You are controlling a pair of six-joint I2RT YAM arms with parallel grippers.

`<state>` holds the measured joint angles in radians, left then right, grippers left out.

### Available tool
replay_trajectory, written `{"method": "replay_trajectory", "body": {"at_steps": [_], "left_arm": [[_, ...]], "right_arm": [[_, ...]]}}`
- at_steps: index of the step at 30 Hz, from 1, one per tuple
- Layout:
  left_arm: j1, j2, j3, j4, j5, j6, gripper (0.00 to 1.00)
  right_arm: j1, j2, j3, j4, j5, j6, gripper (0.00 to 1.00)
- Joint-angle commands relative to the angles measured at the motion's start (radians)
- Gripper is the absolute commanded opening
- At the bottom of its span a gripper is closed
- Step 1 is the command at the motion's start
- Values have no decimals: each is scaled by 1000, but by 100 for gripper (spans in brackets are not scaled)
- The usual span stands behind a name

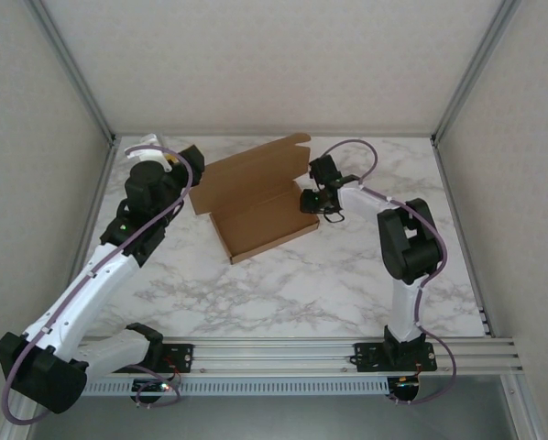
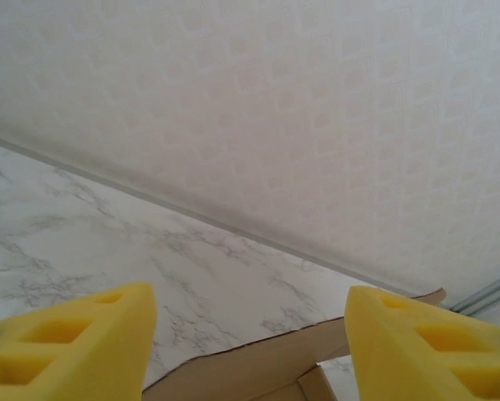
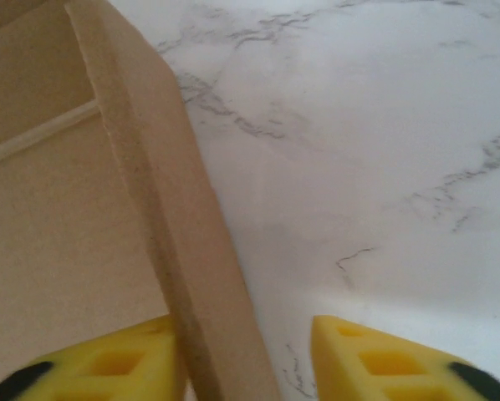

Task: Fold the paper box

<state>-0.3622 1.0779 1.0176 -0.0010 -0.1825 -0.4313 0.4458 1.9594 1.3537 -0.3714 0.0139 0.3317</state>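
Note:
The paper box (image 1: 256, 197) lies on the marble table as a shallow brown cardboard tray, with its lid flap raised at the back. My left gripper (image 1: 180, 165) hovers at the box's far left corner. In the left wrist view its yellow fingers (image 2: 74, 338) stand wide open, and the flap's edge (image 2: 258, 363) lies low between them, untouched. My right gripper (image 1: 309, 198) is at the box's right side. In the right wrist view the upright side wall (image 3: 162, 209) runs between its fingers (image 3: 384, 359). The wall lies against the left finger, with a gap to the right one.
White enclosure walls (image 1: 256, 55) rise close behind and beside the table (image 1: 283, 284). An aluminium rail (image 1: 292, 353) carrying both arm bases runs along the near edge. Bare marble lies in front of the box.

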Motion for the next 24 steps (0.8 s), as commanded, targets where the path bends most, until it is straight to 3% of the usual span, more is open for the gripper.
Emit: {"method": "replay_trajectory", "body": {"at_steps": [1, 4, 10, 12, 14, 16, 19, 22, 24], "left_arm": [[14, 6, -24, 25, -28, 33, 65], [15, 24, -35, 54, -13, 29, 70], [17, 61, -62, 126, 18, 76, 71], [29, 80, -71, 153, 81, 137, 69], [62, 114, -63, 163, 224, 179, 61], [78, 140, -67, 181, 272, 202, 59], [97, 157, -103, 257, 309, 229, 64], [108, 126, -178, 364, 435, 287, 68], [105, 109, -218, 444, 467, 291, 73]], "right_arm": [[-2, -71, -78, 25, 127, 76, 36], [-5, -118, -147, 26, 189, 135, 29], [-16, -215, -303, 79, 185, 201, 28], [-16, -284, -349, 110, 145, 179, 39], [-17, -386, -390, 145, 129, 127, 53], [-22, -494, -419, 185, 138, 68, 59], [-32, -654, -478, 302, 170, -52, 63], [-68, -771, -547, 494, 155, -137, 67], [-73, -818, -569, 594, 164, -223, 82]]}}
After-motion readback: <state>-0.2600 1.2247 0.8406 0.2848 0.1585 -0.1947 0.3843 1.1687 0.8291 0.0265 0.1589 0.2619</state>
